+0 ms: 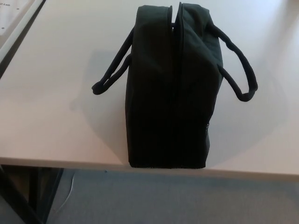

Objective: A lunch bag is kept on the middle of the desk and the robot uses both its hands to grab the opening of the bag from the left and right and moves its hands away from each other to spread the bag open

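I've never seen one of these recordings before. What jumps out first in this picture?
A black lunch bag stands in the middle of a pale desk, its near end right at the front edge. A narrow opening runs along its top, barely parted. A looped handle droops on each side, the left handle lower down, the right handle arching out. No robot hand shows anywhere.

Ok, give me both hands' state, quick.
Left hand: not in view.
Right hand: not in view.
The lunch bag stands untouched.
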